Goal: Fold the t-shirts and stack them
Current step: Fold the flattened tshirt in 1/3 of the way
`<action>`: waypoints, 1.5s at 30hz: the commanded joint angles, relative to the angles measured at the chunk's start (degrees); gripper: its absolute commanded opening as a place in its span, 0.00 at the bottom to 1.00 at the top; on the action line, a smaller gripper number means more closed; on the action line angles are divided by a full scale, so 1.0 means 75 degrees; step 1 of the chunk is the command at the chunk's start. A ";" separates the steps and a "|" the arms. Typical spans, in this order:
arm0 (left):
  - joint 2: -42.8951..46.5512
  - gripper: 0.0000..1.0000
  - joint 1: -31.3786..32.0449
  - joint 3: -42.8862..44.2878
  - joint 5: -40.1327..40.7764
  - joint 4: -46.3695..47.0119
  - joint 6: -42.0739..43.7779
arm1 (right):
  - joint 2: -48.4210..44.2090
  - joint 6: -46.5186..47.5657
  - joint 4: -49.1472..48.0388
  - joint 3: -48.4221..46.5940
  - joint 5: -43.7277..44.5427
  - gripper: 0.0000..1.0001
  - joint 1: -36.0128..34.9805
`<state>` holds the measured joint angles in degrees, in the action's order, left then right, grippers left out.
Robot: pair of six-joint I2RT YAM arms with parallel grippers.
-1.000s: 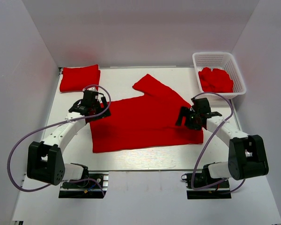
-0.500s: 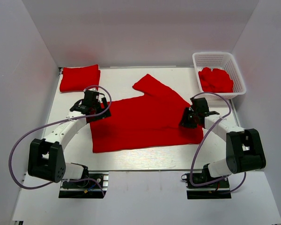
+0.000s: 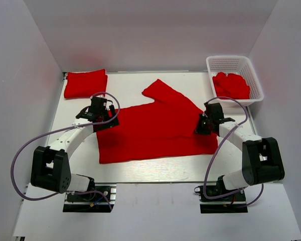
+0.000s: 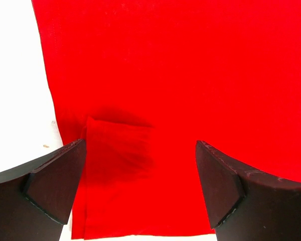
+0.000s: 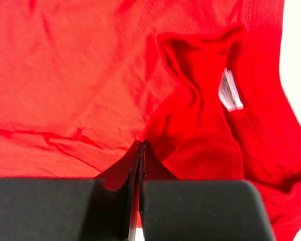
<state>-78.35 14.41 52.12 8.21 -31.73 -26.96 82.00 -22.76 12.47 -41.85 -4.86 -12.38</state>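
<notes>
The right gripper has just snapped together: a second ago its jaws stood wide beside the right edge of the spread t-shirt, and now they are pressed flat against each other with a thin fold of red cloth caught between them. In the right wrist view that pinch sits just beside the neck opening, where the white label shows and the cloth puckers up toward the fingertips. The left gripper has not changed; its jaws are spread wide above the shirt's left edge, near a small turned-over flap, with nothing between them, and I cannot tell whether they touch the cloth. The shirt itself lies opened out in the middle of the table, one sleeve pointing toward the back wall. One folded t-shirt lies at the far left corner, and more red cloth waits in the white basket at the far right. To my eye the fold is only starting: one side is gripped, the other is not yet taken.
</notes>
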 commanded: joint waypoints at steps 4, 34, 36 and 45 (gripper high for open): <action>-0.0007 1.00 -0.0024 0.0012 0.0101 0.0093 0.0067 | 0.0188 -0.0070 -0.0420 -0.0737 -0.0171 0.00 -0.0025; -0.0288 1.00 -0.0094 0.0223 0.0183 0.0023 0.0138 | 0.2519 0.0141 -0.0690 -0.2856 -0.0875 0.00 -0.0739; -0.0288 1.00 -0.0094 0.0223 0.0183 0.0023 0.0138 | 0.2695 0.0176 -0.0515 -0.2986 -0.0852 0.00 -0.0751; -0.0288 1.00 -0.0094 0.0363 0.0183 0.0023 0.0138 | 0.3035 0.0351 -0.0094 -0.3654 -0.0770 0.41 -0.0962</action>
<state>-81.19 14.00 52.29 8.62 -31.73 -26.35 103.79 -21.82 9.85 -65.60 -11.27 -18.96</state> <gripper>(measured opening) 0.994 0.199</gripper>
